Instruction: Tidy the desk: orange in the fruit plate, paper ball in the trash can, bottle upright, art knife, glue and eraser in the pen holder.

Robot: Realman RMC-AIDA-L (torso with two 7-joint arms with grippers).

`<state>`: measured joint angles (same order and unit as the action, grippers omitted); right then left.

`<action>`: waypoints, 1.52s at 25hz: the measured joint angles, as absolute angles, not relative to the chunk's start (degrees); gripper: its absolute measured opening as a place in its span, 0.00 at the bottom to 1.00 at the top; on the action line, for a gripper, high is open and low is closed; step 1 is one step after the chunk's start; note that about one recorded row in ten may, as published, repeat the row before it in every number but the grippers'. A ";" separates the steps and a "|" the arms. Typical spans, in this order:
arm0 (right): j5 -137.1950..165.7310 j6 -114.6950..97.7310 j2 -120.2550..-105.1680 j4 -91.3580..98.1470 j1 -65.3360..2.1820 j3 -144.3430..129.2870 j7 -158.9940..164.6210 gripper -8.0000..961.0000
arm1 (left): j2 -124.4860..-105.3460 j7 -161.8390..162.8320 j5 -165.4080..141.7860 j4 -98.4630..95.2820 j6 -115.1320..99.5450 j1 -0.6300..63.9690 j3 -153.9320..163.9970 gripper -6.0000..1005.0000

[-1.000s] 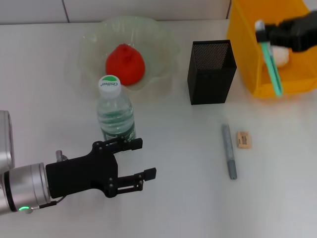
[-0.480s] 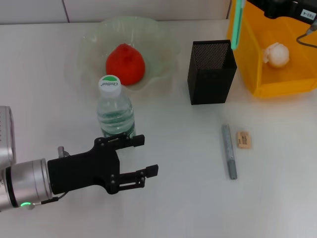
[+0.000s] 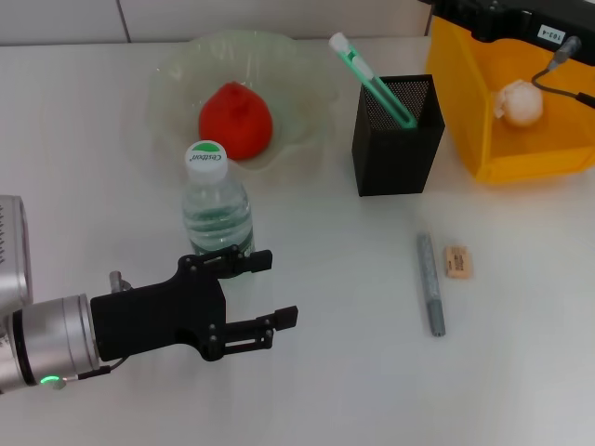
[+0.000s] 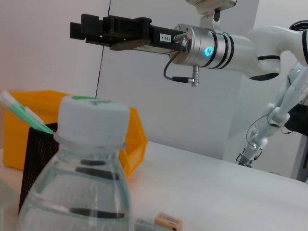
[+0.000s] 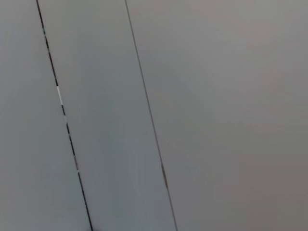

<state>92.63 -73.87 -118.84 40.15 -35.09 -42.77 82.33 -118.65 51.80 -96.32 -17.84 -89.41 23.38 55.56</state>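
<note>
— Art knife (image 3: 372, 80): where is it, and what has hold of it?
— Leaning in the pen holder (image 3: 396, 136), free of any grip. The right claw (image 4: 98, 30) is cut off at the head view's top edge; its fingers can't be judged. Half a second ago the green knife hung from it above the holder.
— And the left claw (image 3: 265, 291)?
— Spread open, empty, beside the upright bottle (image 3: 217, 209) on the bench (image 3: 521, 390), much as before.

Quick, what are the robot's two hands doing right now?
Left gripper: open, empty, beside the bottle.
Right gripper: above the bin; cannot tell.
</note>
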 joint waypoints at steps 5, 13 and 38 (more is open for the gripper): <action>95.18 -79.92 -117.39 42.94 -34.08 -42.88 87.78 0.50 | -118.65 51.76 -96.33 -17.84 -89.38 23.38 55.54 0.78; 124.15 -99.05 -114.20 64.77 -34.17 -46.94 111.08 0.56 | -118.65 51.91 -96.35 -17.96 -89.45 23.58 55.92 0.78; 156.53 -94.01 -119.17 63.49 -45.45 -76.68 116.60 0.79 | -118.78 51.83 -96.32 -17.84 -90.38 23.99 55.59 0.78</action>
